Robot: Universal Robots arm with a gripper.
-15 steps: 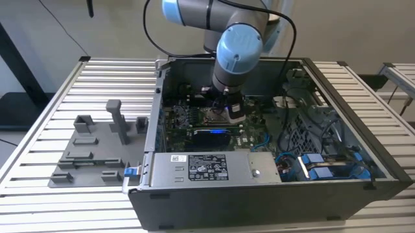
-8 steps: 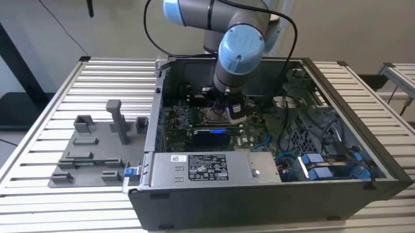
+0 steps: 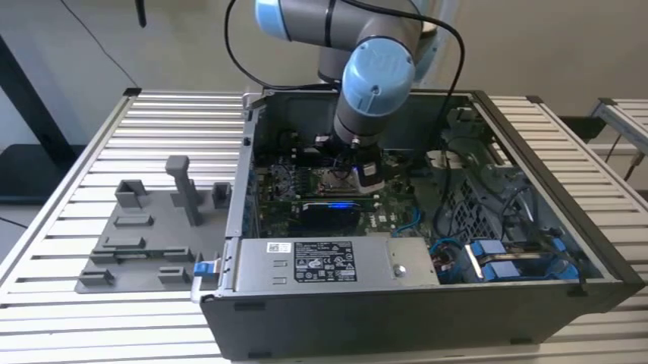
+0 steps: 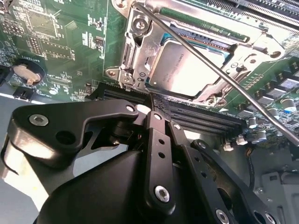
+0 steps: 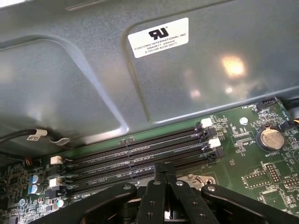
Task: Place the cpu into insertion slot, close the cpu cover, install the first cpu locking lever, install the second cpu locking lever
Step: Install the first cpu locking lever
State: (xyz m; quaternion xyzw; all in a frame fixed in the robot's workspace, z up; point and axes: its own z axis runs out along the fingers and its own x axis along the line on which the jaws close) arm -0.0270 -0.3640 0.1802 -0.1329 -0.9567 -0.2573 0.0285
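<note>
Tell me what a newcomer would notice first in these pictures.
In the exterior view, the blue-grey robot arm reaching down into the open computer case on the slatted table stands out most. In the second wrist view, the shiny cpu sits in the silver-framed insertion slot, with a thin metal lever slanting across it. The black end effector hovers at the slot's edge.

Exterior view overlooks the case (image 3: pixel 405 322); both wrist views sit near its motherboard (image 4: pixel 70 56).
</note>
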